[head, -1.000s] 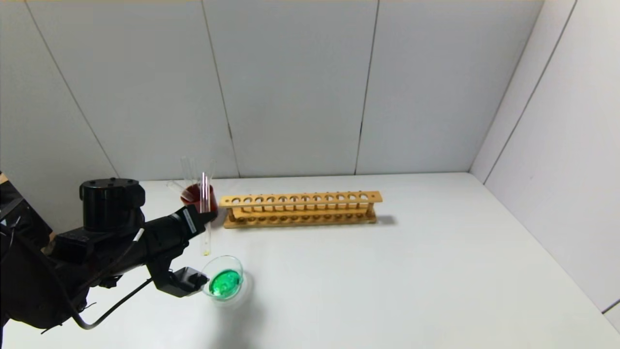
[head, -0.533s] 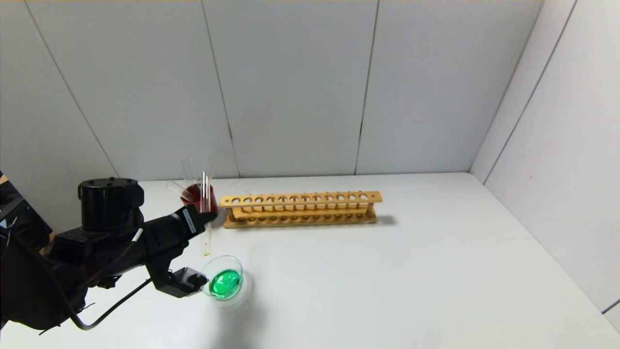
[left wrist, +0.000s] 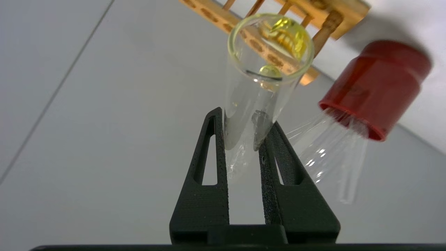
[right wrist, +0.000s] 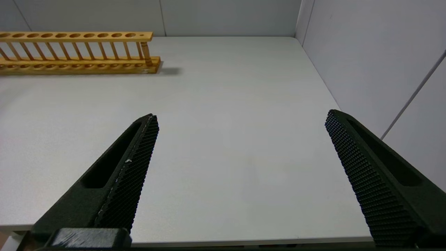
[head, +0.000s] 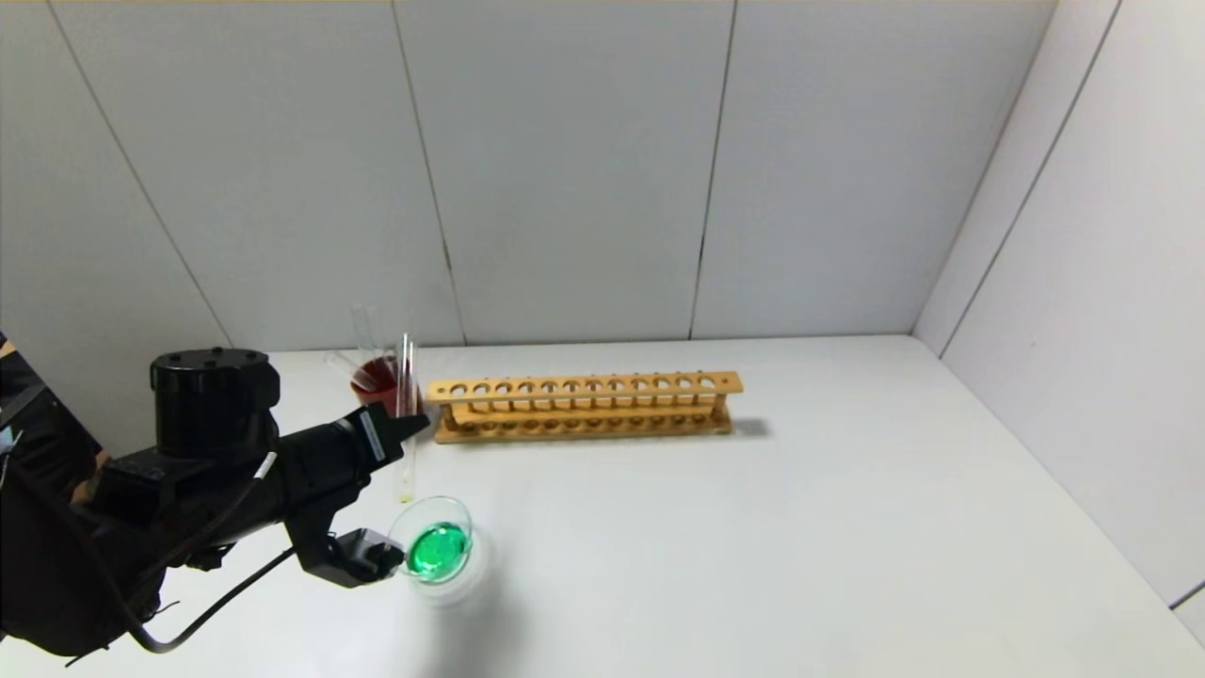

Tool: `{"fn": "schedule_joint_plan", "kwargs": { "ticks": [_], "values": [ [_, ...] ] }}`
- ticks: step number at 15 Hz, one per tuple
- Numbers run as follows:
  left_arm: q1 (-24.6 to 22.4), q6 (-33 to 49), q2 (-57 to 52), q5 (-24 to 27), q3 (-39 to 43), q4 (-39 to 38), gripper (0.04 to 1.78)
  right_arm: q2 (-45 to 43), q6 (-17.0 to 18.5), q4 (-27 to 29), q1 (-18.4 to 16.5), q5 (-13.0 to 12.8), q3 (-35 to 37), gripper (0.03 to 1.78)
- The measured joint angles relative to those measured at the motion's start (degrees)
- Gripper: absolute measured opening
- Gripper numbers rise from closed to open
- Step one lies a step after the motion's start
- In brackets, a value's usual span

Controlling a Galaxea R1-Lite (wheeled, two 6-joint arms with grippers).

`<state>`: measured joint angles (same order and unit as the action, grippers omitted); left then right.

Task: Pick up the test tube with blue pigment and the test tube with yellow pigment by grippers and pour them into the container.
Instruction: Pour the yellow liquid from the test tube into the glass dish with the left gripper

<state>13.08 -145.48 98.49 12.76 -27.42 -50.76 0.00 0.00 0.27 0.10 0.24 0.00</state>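
My left gripper (head: 410,422) (left wrist: 244,118) is shut on the test tube with yellow pigment (head: 406,414) (left wrist: 259,83), which stands nearly upright. Only a thin yellow film shows at its bottom end, and that end hangs just behind the container. The container (head: 433,546) is a shallow clear glass dish with green liquid in it, on the table beside my left wrist. No test tube with blue pigment shows in any view. My right gripper (right wrist: 240,118) hangs open over bare table near the front edge, holding nothing.
A dark red cup (head: 376,376) (left wrist: 376,87) holding colourless tubes (left wrist: 331,153) stands behind the held tube. A long wooden tube rack (head: 584,405) (right wrist: 76,52) lies to the right of the cup. Grey walls close the back and right.
The left gripper and the held tube have shifted slightly to the right. The dish, cup and rack have stayed put.
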Motion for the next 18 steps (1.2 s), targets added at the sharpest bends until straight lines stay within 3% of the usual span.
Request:
{"fn": "schedule_joint_plan", "kwargs": {
  "ticks": [9, 18],
  "values": [
    [1.27, -5.67, -3.82, -1.24, 0.88, -0.34, 0.31, 0.00, 0.00, 0.00, 0.00, 0.00, 0.00, 1.75],
    [1.33, -4.92, -4.08, -3.27, 1.07, -0.28, 0.31, 0.00, 0.00, 0.00, 0.00, 0.00, 0.00, 1.75]
  ]
}}
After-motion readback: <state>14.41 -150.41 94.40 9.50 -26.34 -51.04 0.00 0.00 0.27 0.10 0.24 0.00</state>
